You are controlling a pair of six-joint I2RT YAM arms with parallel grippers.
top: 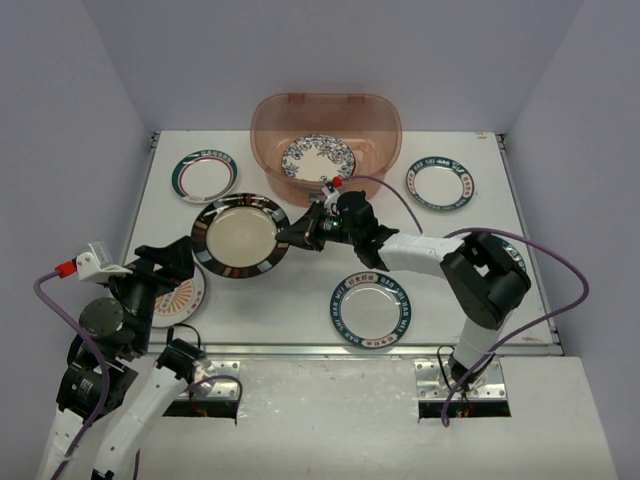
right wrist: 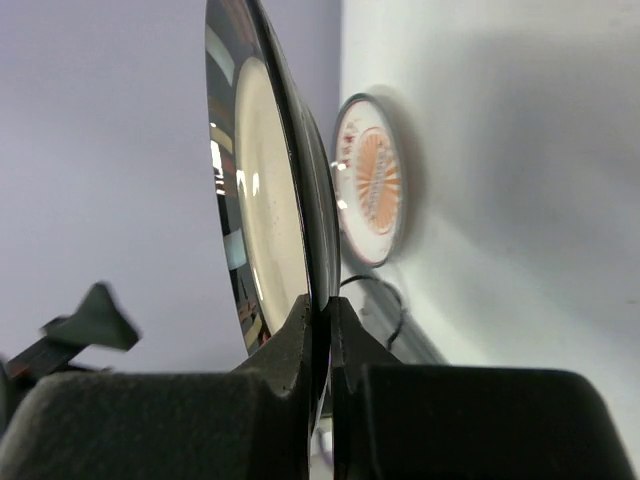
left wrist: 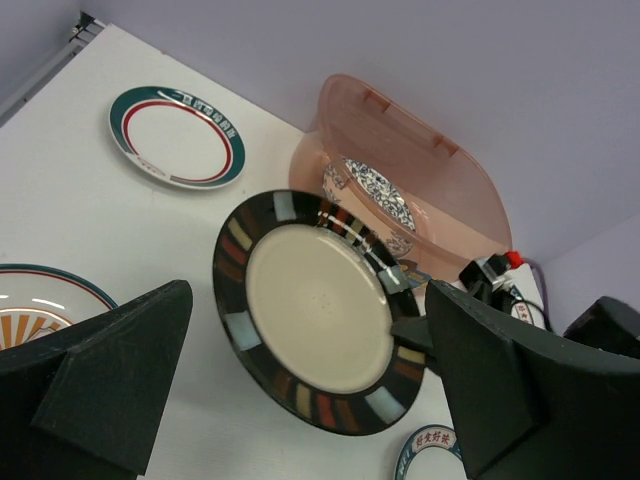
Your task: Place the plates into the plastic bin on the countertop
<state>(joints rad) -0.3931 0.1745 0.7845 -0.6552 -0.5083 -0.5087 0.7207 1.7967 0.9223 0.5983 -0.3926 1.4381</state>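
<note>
One dark-rimmed plate clamped in right pincer; left pincer agape (sunburst plate half-hidden).

Bin mouth: the bin is open on top, with one floral plate inside.
Front of bin: the dark plate, pinched in my right gripper, fills the room just before the bin's near wall.
Left edge: my left gripper, fingers spread, crowds the dark plate's rim above the sunburst plate.
Far-left corner: a teal plate lies flat.
Right half: lettered plates lie far right and near the front edge; my right arm crosses between them.
</note>
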